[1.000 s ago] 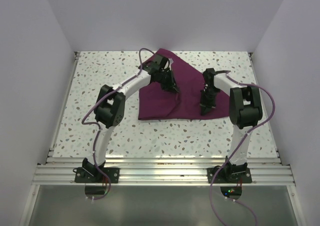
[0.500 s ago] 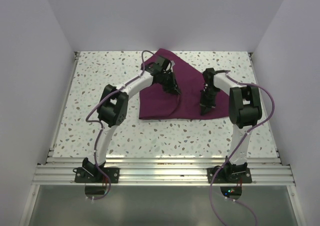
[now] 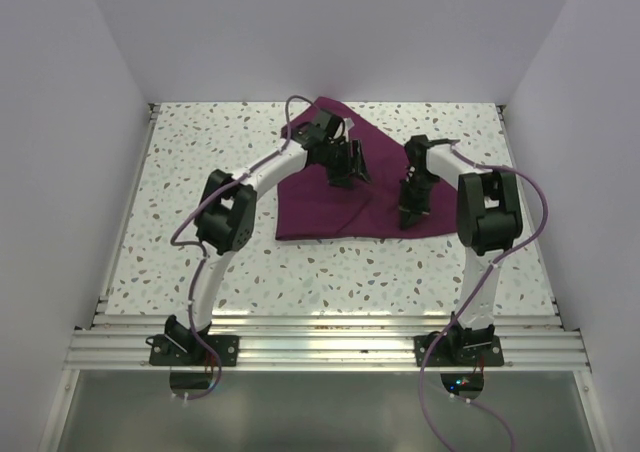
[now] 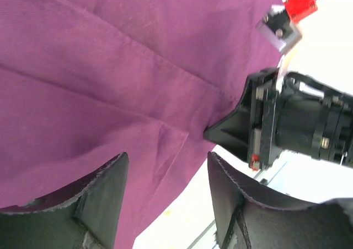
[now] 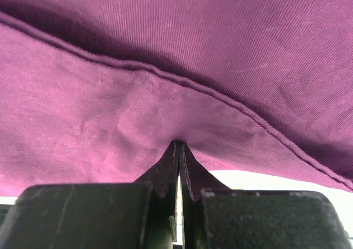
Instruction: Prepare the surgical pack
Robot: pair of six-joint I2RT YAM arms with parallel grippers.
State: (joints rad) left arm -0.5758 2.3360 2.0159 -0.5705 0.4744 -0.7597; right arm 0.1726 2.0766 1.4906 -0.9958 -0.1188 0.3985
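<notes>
L gripper (image 4: pixel 166 165) released cloth (image 4: pixel 83 67); R gripper (image 5: pixel 178 150) pinching.

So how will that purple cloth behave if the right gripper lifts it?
Probably floppy: the purple cloth creases and puckers where the right gripper pinches it. It looks thin, so likely light; it should drape and drag, not hold shape.

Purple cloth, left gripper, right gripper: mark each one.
purple cloth (image 3: pixel 385 162), top view, flat middle of the sheet.
left gripper (image 4: pixel 166 169), left wrist view, gap between its open fingertips.
right gripper (image 5: pixel 178 150), right wrist view, shut fingertips pinching the purple cloth.
</notes>
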